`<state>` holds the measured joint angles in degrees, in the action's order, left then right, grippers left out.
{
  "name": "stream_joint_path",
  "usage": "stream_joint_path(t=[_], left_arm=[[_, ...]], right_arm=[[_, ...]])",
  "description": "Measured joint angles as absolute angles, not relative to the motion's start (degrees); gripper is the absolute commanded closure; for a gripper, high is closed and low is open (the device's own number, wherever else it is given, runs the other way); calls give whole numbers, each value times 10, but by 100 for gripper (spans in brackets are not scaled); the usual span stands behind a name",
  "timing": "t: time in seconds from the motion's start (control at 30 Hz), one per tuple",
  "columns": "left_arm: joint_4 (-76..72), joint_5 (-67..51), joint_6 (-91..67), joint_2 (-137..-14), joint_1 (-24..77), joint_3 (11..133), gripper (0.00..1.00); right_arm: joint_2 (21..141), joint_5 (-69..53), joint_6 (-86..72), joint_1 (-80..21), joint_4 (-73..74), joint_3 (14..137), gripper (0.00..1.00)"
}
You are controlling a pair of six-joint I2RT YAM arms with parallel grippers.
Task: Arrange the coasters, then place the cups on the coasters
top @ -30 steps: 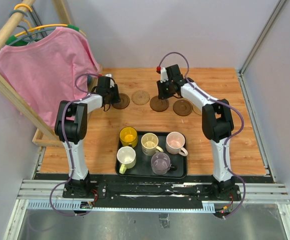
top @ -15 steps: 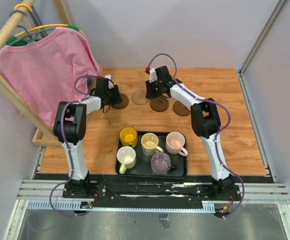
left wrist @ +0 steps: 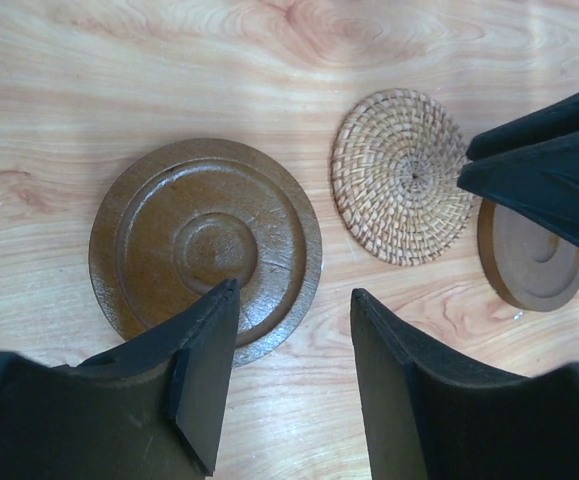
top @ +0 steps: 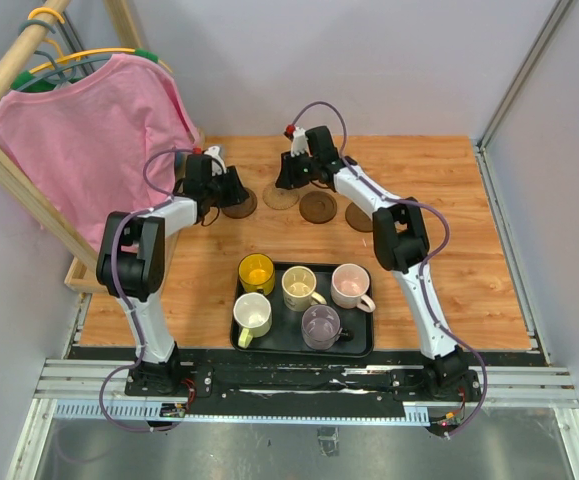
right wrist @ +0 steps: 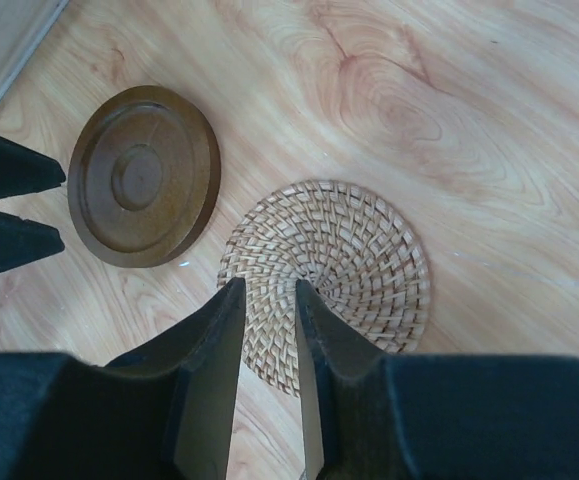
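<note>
My left gripper (left wrist: 294,296) is open, low over the right rim of a dark brown ringed coaster (left wrist: 205,245) (top: 243,208). My right gripper (right wrist: 267,287) hangs over a tan woven coaster (right wrist: 339,255) (top: 281,198), its jaws a narrow gap apart with nothing between them. Two more dark coasters (top: 318,208) (top: 363,216) lie in the same row to the right. The cups stand in a black tray (top: 357,349): yellow (top: 256,270), cream (top: 298,287), pink (top: 349,284), white (top: 252,315) and grey-purple (top: 320,325).
A pink shirt (top: 89,130) hangs on a wooden rack (top: 14,175) along the left side, close to my left arm. A metal frame post (top: 499,200) bounds the table on the right. Both grippers sit near each other at the back of the table.
My right gripper has swung left from the middle dark coaster to the woven coaster. My left gripper has shifted slightly back-left at its dark coaster. Both jaws have widened a little.
</note>
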<state>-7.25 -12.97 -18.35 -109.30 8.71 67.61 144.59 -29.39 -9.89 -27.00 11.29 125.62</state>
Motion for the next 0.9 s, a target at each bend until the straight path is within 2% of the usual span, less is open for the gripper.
stream_joint_path(t=[0.53, 0.9], left_arm=[[-78, -136, -192, -1075, 87, 655, 43], [-76, -136, -194, -1072, 87, 655, 43]], right_arm=[[1477, -339, -138, -270, 146, 1257, 71], [1421, -359, -148, -270, 109, 1148, 73]])
